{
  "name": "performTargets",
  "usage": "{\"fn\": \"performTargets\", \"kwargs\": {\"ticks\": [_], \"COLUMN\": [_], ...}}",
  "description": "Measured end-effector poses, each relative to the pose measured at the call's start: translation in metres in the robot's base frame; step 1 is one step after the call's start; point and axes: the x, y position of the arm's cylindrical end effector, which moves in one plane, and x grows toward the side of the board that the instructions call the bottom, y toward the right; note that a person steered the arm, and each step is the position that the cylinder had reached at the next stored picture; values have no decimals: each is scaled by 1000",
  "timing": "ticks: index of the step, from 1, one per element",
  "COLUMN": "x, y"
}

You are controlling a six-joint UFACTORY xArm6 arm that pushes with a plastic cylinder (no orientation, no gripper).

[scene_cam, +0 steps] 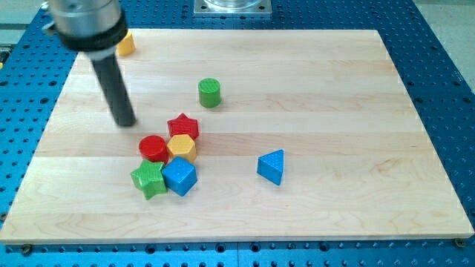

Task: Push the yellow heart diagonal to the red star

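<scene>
just above the pale wooden board [334, 89] over blue perforated table [445, 74], my tip [126, 122] moves quickly; no pincer shows.

A pale wooden board [312, 89] with faint straight grain lies on a bright blue perforated table [445, 44]. Blocks on it: a green cylinder [210, 93], a red star [183, 126], a red cylinder [154, 148], a yellow block [182, 147], a green star [149, 179], a blue cube [179, 176], a blue triangle [272, 165], and a yellow-orange block [126, 44] at upper left. The rod is dark grey down to my tip [126, 122].
</scene>
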Motion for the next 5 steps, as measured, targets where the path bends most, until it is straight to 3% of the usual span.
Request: {"fn": "performTargets", "kwargs": {"ticks": [1, 3, 4, 5], "x": [52, 1, 12, 77], "y": [2, 2, 0, -32]}}
